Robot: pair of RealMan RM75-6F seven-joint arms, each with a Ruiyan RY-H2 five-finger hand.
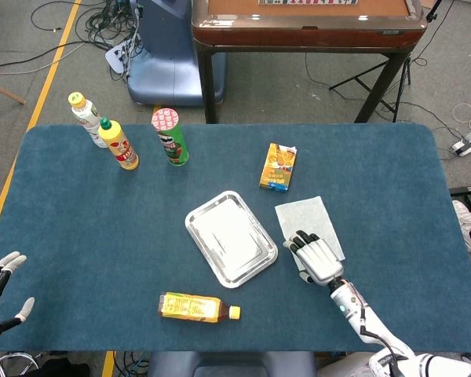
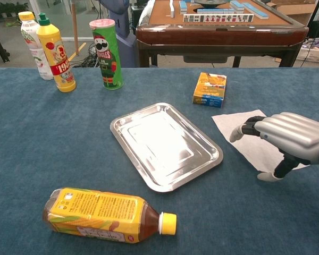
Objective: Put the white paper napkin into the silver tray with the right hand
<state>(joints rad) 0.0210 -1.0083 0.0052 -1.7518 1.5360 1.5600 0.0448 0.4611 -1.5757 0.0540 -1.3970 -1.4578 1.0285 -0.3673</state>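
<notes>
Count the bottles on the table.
3. A white bottle and a yellow one stand together at the far left; a tea bottle lies on its side near the front edge, below the tray.

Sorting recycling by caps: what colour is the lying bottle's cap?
Yellow, clearest in the chest view on the bottle.

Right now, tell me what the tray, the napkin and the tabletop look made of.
Silver tray: likely polished metal, with mirror-like glare and a rolled rim.
White paper napkin: thin matte paper or tissue, lying flat.
Table: covered in dark blue fabric, perhaps felt or short-pile carpet, with a fuzzy, non-reflective surface.
</notes>
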